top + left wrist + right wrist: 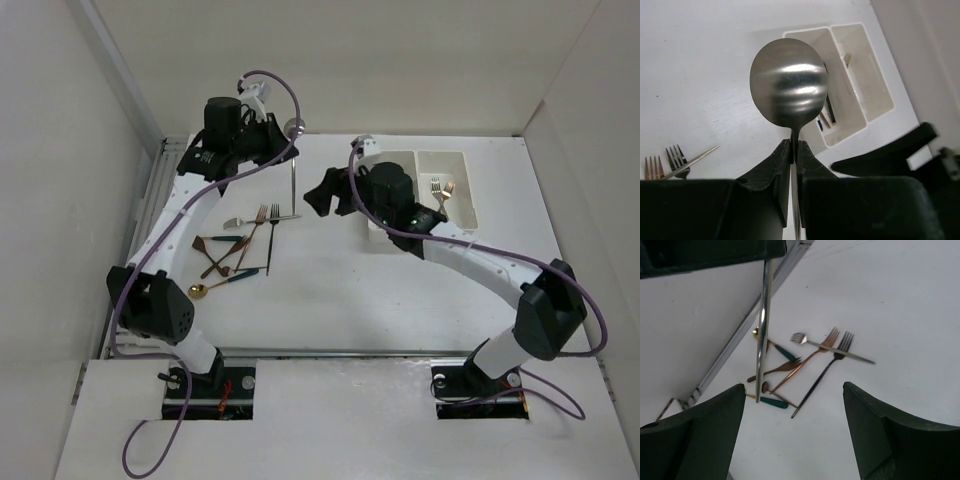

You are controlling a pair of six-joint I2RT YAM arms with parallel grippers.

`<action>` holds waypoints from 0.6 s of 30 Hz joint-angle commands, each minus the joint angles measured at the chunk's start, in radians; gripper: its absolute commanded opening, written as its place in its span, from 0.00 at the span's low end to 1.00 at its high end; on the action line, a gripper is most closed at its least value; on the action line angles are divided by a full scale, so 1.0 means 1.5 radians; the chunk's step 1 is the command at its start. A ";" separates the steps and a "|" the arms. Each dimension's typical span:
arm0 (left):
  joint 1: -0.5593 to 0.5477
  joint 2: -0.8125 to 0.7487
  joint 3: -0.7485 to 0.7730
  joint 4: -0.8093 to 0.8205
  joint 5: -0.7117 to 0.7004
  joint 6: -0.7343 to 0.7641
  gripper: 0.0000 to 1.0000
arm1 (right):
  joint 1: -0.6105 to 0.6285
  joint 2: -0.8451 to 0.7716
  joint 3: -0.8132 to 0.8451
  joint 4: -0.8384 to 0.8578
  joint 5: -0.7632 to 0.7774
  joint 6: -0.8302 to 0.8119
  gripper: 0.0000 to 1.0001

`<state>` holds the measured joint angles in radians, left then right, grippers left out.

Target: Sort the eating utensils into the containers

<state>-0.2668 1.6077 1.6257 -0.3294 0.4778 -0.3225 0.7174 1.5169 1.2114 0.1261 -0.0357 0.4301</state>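
Transport is the step we are judging to be in hand. Our left gripper is pinching a silver spoon at its neck, the jaws closed tight on it. The spoon is hanging well above the table, bowl up and handle down.

Our right gripper is hovering with its fingers spread wide and nothing between them. It is facing the loose pile of forks and spoons lying on the left of the table.

We are seeing the white two-compartment tray at the far right. Its right compartment is holding forks. The left one is holding slim dark utensils, though we cannot tell their kind.

For the next move, we are expecting to hand the spoon over to our right gripper. Our right arm is standing partly over the tray's left compartment, and it is likely moving in to take the spoon's handle.

The table is showing as plain white, with white walls enclosing it.
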 commanded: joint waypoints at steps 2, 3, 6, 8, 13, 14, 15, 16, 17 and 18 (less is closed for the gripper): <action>-0.007 -0.036 -0.040 0.039 0.040 -0.033 0.00 | 0.021 0.041 0.032 0.124 -0.078 0.058 0.84; -0.013 -0.046 -0.048 0.045 0.034 -0.033 0.00 | 0.021 0.041 0.040 0.133 -0.087 0.058 0.84; -0.022 -0.070 -0.062 0.053 0.024 -0.033 0.00 | 0.036 0.068 0.047 0.133 -0.087 0.066 0.83; -0.036 -0.080 -0.068 0.053 0.017 -0.033 0.00 | 0.036 0.080 0.053 0.133 -0.094 0.072 0.81; -0.036 -0.094 -0.074 0.053 0.017 -0.033 0.00 | 0.036 0.115 0.060 0.145 -0.073 0.103 0.69; -0.036 -0.094 -0.074 0.053 0.017 -0.033 0.00 | 0.036 0.121 0.060 0.145 -0.064 0.103 0.65; -0.036 -0.094 -0.074 0.053 0.017 -0.033 0.00 | 0.036 0.133 0.068 0.145 -0.054 0.103 0.58; -0.036 -0.094 -0.080 0.053 0.017 -0.040 0.00 | 0.036 0.139 0.068 0.145 -0.054 0.103 0.44; -0.036 -0.101 -0.081 0.053 0.025 -0.040 0.00 | 0.036 0.139 0.075 0.145 -0.045 0.103 0.37; -0.036 -0.101 -0.088 0.053 0.025 -0.040 0.00 | 0.036 0.148 0.082 0.145 -0.039 0.103 0.31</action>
<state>-0.3206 1.5265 1.5093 -0.3023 0.4938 -0.3649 0.7609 1.7218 1.2751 0.2779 -0.1307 0.5705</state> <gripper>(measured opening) 0.043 0.342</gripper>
